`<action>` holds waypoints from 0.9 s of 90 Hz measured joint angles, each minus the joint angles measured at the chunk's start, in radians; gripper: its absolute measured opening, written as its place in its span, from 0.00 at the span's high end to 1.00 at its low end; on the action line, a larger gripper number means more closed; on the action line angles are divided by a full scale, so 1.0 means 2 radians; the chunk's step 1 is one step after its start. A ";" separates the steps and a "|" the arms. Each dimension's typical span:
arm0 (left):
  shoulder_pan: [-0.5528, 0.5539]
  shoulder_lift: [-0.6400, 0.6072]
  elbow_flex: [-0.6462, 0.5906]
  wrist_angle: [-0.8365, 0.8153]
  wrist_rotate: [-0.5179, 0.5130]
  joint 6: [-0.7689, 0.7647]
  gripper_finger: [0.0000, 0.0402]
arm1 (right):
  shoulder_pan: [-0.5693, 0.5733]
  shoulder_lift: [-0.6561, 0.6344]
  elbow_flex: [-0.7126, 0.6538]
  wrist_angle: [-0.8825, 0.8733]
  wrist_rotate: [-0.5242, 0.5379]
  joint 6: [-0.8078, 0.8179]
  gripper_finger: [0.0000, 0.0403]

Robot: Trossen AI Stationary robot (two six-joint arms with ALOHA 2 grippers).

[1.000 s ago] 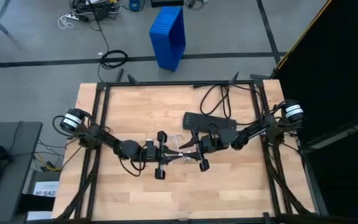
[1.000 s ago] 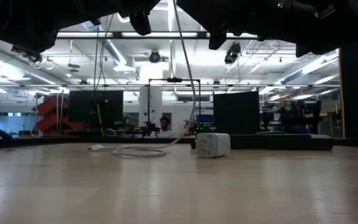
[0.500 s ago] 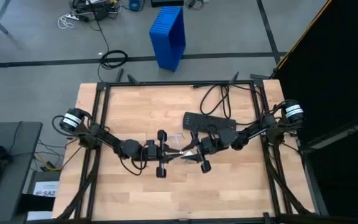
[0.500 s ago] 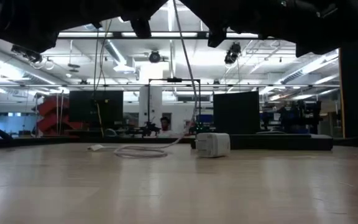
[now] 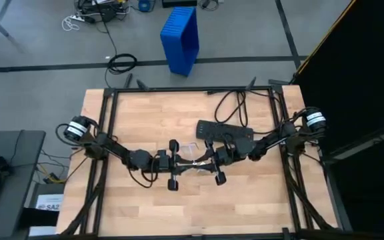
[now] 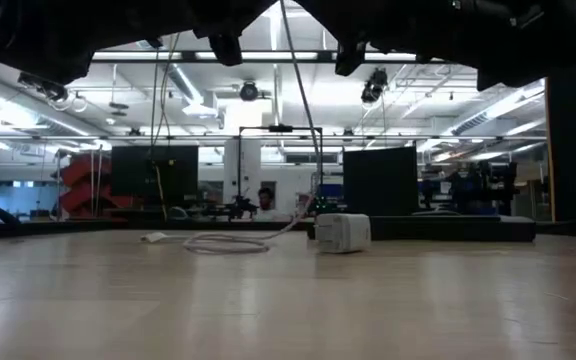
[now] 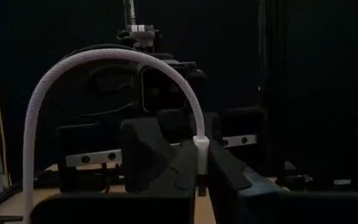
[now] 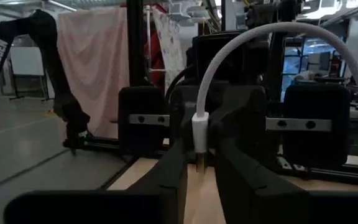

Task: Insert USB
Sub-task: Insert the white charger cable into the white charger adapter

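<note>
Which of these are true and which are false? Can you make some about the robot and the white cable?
1. Both end effectors are raised above the table, facing each other near its middle. True: the left end effector and the right end effector meet there in the high view.
2. The left end effector is open and empty. False: it is shut on the USB, which arcs up from its fingers.
3. The right end effector pinches a white plug. False: it is open around the cable's plug end.
4. The white charger block hangs in the air. False: it sits on the table.
5. The black power strip lies on the table behind the end effectors. True.
</note>
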 joint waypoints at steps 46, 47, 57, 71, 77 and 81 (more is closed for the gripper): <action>0.000 0.000 0.000 -0.002 0.000 -0.004 1.00 | 0.000 0.000 0.000 -0.008 0.007 -0.017 0.99; 0.000 0.000 0.000 -0.002 0.000 -0.004 1.00 | 0.000 0.000 0.000 -0.008 0.008 -0.017 0.99; 0.000 0.000 0.000 -0.002 0.000 -0.004 0.99 | 0.000 0.000 0.000 -0.008 0.013 -0.020 1.00; 0.000 0.000 0.000 -0.003 -0.012 -0.027 0.93 | 0.000 0.000 0.000 -0.008 0.017 -0.017 1.00; 0.000 0.000 0.000 -0.006 -0.017 -0.029 0.89 | -0.001 0.000 0.000 -0.011 0.018 -0.010 1.00; 0.000 0.000 0.000 -0.010 -0.018 -0.031 0.87 | -0.001 0.000 0.000 -0.017 0.019 -0.008 1.00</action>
